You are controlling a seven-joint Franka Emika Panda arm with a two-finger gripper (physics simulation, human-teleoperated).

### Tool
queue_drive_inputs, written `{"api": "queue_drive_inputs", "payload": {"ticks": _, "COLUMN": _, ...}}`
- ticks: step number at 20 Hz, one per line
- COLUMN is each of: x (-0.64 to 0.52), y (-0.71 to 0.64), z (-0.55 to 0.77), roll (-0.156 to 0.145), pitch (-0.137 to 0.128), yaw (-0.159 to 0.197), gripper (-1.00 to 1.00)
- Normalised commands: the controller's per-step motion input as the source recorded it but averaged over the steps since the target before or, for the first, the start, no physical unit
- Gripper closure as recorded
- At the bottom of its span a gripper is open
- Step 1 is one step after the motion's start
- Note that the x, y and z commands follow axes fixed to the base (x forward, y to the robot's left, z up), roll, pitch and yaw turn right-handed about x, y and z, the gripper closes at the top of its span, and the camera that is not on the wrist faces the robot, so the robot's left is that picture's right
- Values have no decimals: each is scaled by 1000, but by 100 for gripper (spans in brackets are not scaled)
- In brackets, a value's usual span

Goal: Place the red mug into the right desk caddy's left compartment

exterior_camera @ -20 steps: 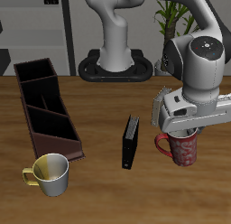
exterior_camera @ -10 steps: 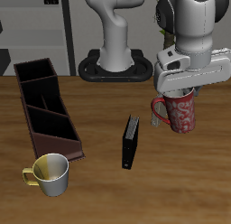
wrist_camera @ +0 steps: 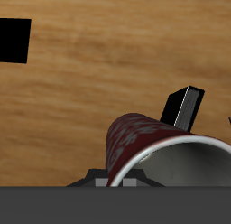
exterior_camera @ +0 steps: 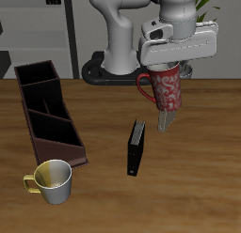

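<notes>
My gripper is shut on the rim of the red mug and holds it high above the table, behind the black book. The mug is dark red with pale speckles and hangs about upright, handle toward the caddy side. In the wrist view the mug fills the foreground with its light interior showing. The right desk caddy, a long dark brown box with dividers, lies across the table from the mug, well apart from it. Its end sections are open and empty.
A flat black book stands on edge mid-table, also seen in the wrist view. A small grey upright object is below the mug. A yellow-handled cream mug sits near the caddy's front end. The robot base is at the back.
The gripper has lifted the red mug off the table and carried it up, back and toward the caddy side over the last second.
</notes>
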Motion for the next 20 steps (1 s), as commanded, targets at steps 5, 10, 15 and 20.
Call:
{"api": "queue_drive_inputs", "payload": {"ticks": 5, "x": -409, "y": -694, "z": 183, "roll": -34, "pitch": -16, "yaw": 6, "gripper": 100}}
{"api": "queue_drive_inputs", "payload": {"ticks": 10, "x": -254, "y": -842, "z": 170, "roll": -85, "pitch": -30, "yaw": -42, "gripper": 100}}
{"api": "queue_drive_inputs", "payload": {"ticks": 15, "x": -94, "y": -744, "z": 87, "roll": -91, "pitch": -5, "yaw": -88, "gripper": 100}}
{"api": "queue_drive_inputs", "payload": {"ticks": 20, "x": -57, "y": -502, "z": 0, "roll": -77, "pitch": -10, "yaw": -44, "gripper": 100}}
